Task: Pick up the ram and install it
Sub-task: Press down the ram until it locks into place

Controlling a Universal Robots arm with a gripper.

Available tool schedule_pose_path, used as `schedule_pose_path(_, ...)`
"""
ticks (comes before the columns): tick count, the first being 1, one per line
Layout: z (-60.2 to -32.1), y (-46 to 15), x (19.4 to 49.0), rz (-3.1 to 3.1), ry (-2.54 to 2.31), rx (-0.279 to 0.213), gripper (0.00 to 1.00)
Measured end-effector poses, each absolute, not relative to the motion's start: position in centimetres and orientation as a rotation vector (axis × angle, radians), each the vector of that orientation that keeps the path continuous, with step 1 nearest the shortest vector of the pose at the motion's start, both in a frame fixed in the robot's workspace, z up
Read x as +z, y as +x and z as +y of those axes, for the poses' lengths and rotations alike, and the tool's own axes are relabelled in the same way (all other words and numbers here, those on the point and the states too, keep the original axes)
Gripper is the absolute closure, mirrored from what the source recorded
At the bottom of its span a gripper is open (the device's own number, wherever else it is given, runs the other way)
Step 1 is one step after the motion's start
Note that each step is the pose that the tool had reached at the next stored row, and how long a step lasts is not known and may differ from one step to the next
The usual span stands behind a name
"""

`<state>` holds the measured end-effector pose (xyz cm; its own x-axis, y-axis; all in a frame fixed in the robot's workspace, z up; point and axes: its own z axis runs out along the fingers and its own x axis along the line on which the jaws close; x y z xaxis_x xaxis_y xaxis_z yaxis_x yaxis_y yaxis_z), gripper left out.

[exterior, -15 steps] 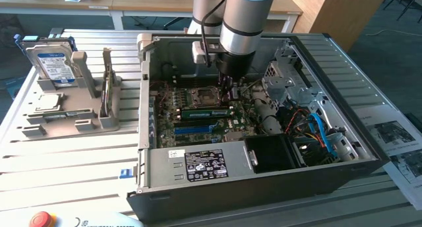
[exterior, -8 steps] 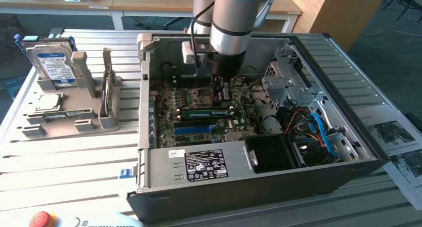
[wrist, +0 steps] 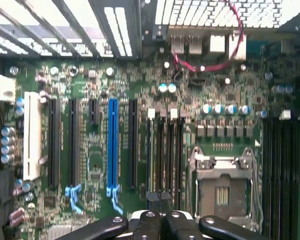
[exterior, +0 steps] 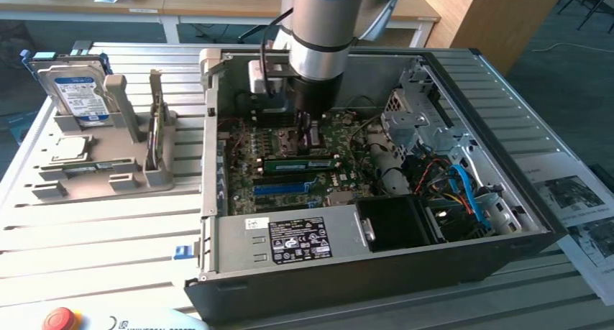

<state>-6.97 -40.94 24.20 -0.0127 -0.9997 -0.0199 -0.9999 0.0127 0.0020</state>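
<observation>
Gripper (wrist: pixel 160 200) down inside the open computer case (exterior: pixel 499 236), fingers pinched together over the motherboard (wrist: pixel 90 165) with nothing between them, tips just above the bank of narrow black memory slots (wrist: pixel 165 150). In the exterior view the ram (exterior: pixel 299 162) lies seated flat across the board, a green stick just below the fingertips, apparently already in a slot. Beside the slots: empty processor socket (wrist: pixel 222 187) with its metal frame, and a blue expansion slot (wrist: pixel 113 145). Toward the exterior view's right, a blue cable (exterior: pixel 464 186) and a drive cage (exterior: pixel 422 121); the power supply (exterior: pixel 287 240) sits at the case's near wall. Well apart, on the exterior view's left, a grey holder (exterior: pixel 96 179) with 1 hard drive (exterior: pixel 79 89) standing upright and a silver processor chip (exterior: pixel 69 149).
</observation>
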Motion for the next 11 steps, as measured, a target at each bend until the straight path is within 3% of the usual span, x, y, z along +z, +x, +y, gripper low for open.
schedule_pose_path(11, -40.98, -7.75, 24.21, 2.227, -2.198, 0.024, 0.90)
